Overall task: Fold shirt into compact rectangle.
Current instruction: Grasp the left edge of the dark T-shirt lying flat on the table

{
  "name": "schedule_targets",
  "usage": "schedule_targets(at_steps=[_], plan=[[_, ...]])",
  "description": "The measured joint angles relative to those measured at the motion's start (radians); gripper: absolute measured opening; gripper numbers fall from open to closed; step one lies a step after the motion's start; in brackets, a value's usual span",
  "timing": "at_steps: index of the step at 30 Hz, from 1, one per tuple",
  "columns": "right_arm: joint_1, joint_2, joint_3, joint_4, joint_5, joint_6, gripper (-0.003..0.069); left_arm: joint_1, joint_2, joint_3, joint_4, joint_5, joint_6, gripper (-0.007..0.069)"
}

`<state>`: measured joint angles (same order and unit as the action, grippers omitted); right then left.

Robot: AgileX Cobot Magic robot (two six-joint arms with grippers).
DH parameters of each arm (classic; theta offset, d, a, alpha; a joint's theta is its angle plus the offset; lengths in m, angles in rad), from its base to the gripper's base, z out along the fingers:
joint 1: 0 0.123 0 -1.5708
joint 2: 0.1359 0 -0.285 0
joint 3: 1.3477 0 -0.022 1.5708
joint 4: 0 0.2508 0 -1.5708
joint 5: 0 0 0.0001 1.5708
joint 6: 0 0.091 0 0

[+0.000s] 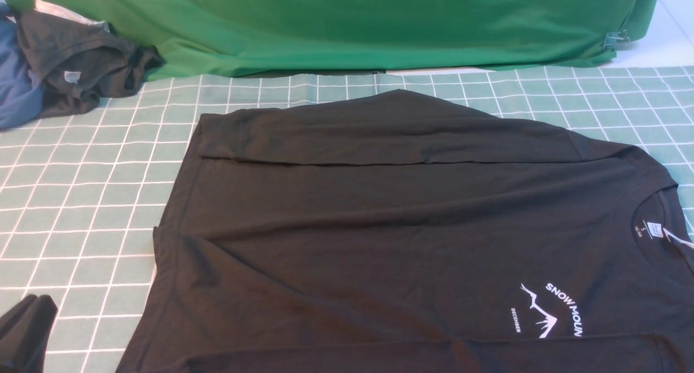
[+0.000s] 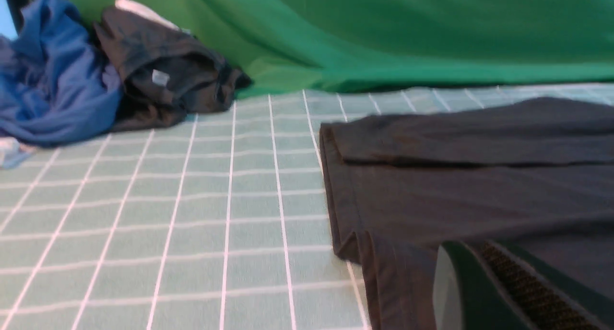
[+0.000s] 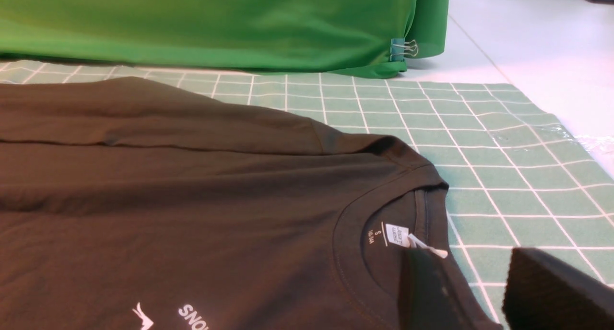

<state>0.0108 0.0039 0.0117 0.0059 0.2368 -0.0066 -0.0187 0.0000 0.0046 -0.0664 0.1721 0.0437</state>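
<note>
Cotton jersey, black and matte, makes up the shirt (image 1: 379, 226), which is spread flat on the gridded green mat (image 1: 81, 210) with one sleeve folded along its far edge. Left of the shirt's hem, the left gripper (image 1: 32, 313) is seen with jaws together over bare mat. Beyond that hem, a crumpled blue garment (image 2: 53, 80) and dark garment (image 2: 163, 80) are heaped. At the shirt's collar, only the right wrist view shows the right gripper (image 3: 479, 296), jaws apart, with bare mat beyond.
</note>
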Motion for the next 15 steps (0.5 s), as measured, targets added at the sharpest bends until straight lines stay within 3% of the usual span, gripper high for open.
schedule_targets(at_steps=[8,12,15], plan=[[0.000,0.000,0.000,0.000,0.000,0.000,0.0243,0.000,0.000,0.000,-0.360,-0.210,-0.164,0.0015],[0.000,0.000,0.000,0.000,-0.016,0.007,0.0242,0.000,0.000,0.000,-0.392,-0.277,-0.202,0.0015],[0.000,0.000,0.000,0.012,-0.114,0.101,0.0242,0.000,0.000,0.000,-0.398,-0.388,-0.262,0.0015]])
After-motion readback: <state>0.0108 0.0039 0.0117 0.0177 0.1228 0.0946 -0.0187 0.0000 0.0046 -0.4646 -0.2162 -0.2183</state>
